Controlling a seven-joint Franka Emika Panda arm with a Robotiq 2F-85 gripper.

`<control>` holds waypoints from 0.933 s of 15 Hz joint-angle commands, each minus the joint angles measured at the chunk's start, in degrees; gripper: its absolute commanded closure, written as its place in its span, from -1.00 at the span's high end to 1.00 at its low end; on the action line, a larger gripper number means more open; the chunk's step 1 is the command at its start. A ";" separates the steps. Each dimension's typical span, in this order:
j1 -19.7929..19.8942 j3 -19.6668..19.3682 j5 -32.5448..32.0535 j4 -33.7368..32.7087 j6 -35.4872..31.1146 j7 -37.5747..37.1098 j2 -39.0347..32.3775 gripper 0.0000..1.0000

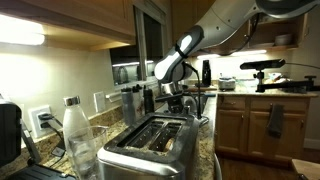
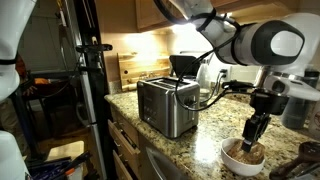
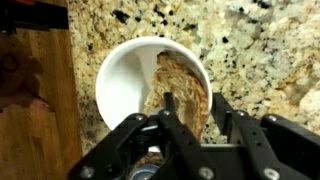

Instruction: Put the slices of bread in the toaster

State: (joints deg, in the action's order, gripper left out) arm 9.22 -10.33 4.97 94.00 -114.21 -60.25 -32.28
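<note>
One white bowl (image 3: pixel 115 85) on the granite tabletop (image 3: pixel 265 45) holds the single slice of bread (image 3: pixel 185 80) we can count; the pincer (image 3: pixel 195 115) straddles it, closing but not yet gripping. One toaster (image 2: pixel 165 105) stands well apart to the left, one clear bottle (image 1: pixel 75 128) near it

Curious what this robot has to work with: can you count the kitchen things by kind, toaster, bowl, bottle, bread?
Toaster: 1
White bowl: 1
Clear bottle: 1
Bread slices in the bowl: at least 1, overlap hides any more
Total: at least 4
</note>
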 commanded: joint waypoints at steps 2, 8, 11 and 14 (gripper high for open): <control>-0.42 -0.94 0.23 0.09 0.58 0.70 1.19 -0.30; -0.71 -1.05 -0.03 0.48 0.53 0.40 1.77 -0.33; -0.93 -1.18 -0.24 1.03 0.43 0.09 2.40 -0.36; -1.11 -1.36 -0.53 1.62 0.19 -0.15 3.24 -0.72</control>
State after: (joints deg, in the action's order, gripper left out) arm 9.09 -10.59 4.88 93.39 -114.20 -60.25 -32.00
